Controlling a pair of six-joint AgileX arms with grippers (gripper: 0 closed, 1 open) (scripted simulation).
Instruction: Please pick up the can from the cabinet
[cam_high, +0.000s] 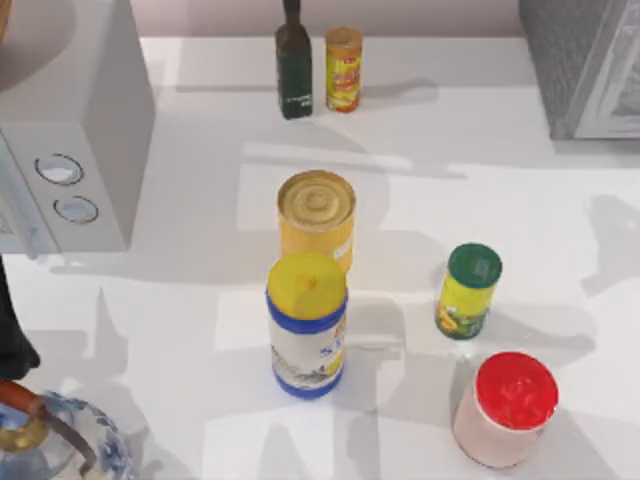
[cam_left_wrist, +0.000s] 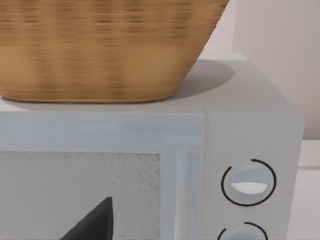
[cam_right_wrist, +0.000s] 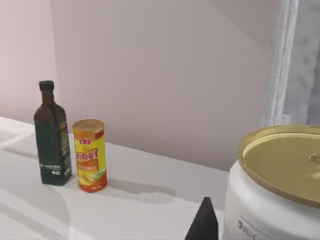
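Top view: the can (cam_high: 316, 217) stands mid-cabinet (cam_high: 200, 290); whether either tool is wide or narrow, cannot tell

**Bright, even light with layered soft shadows**

The white cabinet (cam_high: 420, 130) is brightly lit in the top view. Pale grey shadows overlap across it, some angular, some soft, falling in more than one direction. The can (cam_high: 317, 215) and the jars near it throw faint shadows to the right. The microwave (cam_high: 75, 120) darkens the surface beside it. In the left wrist view the basket (cam_left_wrist: 100, 47) is blurred and shades the microwave top. The right wrist view is evenly lit, with short shadows beside the bottle (cam_right_wrist: 51, 137).
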